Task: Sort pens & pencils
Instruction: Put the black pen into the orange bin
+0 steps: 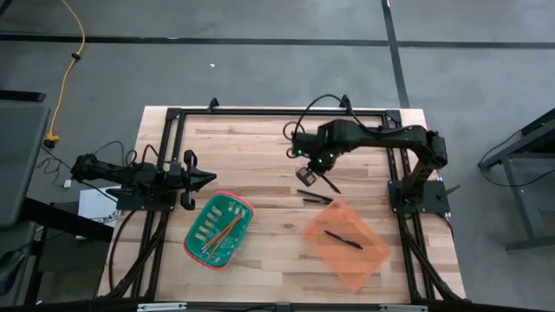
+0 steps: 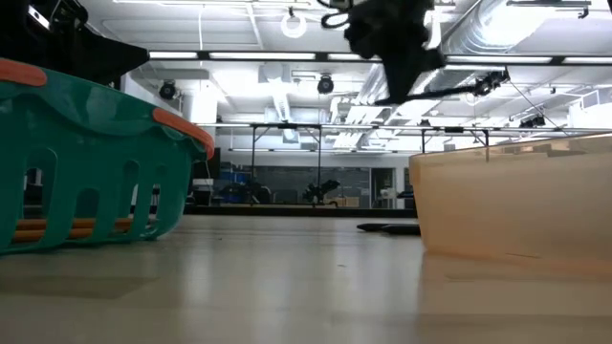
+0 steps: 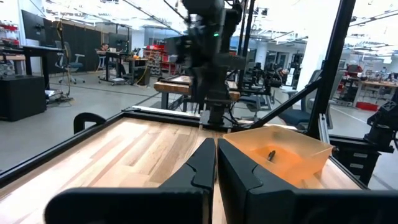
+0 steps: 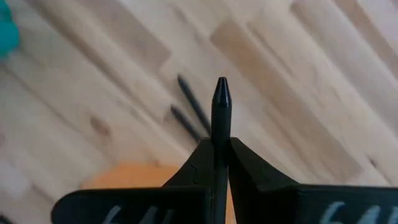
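My right gripper (image 1: 317, 176) hangs over the middle of the table, shut on a black pen (image 4: 221, 99). Two more black pens (image 1: 314, 197) lie flat on the wood below it, close together, also seen in the right wrist view (image 4: 189, 112). Another pen (image 1: 343, 239) lies inside the orange tray (image 1: 364, 260). The orange-yellow pencils (image 1: 224, 234) lie in the teal basket (image 1: 201, 217). My left gripper (image 1: 206, 179) waits shut at the table's left side, just beyond the basket. My right gripper pinches the black pen between its two fingers (image 4: 249, 163), which lie across it. The pen's pointed end (image 4: 221, 87) sticks out sideways from the fingertips. The fingers point down at the table from above, and the pen is lifted clear of the wood.
The teal basket (image 2: 86, 162) sits near-left and the orange tray (image 2: 516, 196) near-right, with bare wood between them. A black frame (image 1: 173, 117) runs along the table's edges. Cables trail from the right arm's base toward the near side.
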`<state>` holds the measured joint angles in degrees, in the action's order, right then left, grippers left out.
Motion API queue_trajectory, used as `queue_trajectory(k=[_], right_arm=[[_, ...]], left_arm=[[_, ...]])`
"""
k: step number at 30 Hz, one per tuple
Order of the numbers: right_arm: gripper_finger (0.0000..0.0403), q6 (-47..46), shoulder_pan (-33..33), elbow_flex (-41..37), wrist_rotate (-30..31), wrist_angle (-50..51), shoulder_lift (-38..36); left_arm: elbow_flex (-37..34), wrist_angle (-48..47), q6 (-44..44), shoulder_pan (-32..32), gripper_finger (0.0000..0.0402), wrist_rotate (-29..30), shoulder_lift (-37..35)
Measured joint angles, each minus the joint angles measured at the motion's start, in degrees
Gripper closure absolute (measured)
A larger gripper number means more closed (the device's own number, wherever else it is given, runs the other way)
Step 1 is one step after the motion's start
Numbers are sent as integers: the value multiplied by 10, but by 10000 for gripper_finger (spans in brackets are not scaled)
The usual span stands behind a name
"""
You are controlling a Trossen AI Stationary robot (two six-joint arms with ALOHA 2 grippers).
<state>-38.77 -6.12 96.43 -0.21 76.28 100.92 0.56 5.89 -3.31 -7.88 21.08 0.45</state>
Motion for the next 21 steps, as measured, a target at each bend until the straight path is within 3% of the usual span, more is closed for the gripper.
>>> queue_trajectory(k=[8,15,21], right_arm=[[399,-48,92,9,-36,70,-1],[399,-103,161,-38,-46,65,-1],[399,-141,203,-101,-55,-2,-8]], left_arm=[[0,0,0,0,396,0,0],[0,0,0,0,396,0,0],[0,0,0,0,396,0,0]])
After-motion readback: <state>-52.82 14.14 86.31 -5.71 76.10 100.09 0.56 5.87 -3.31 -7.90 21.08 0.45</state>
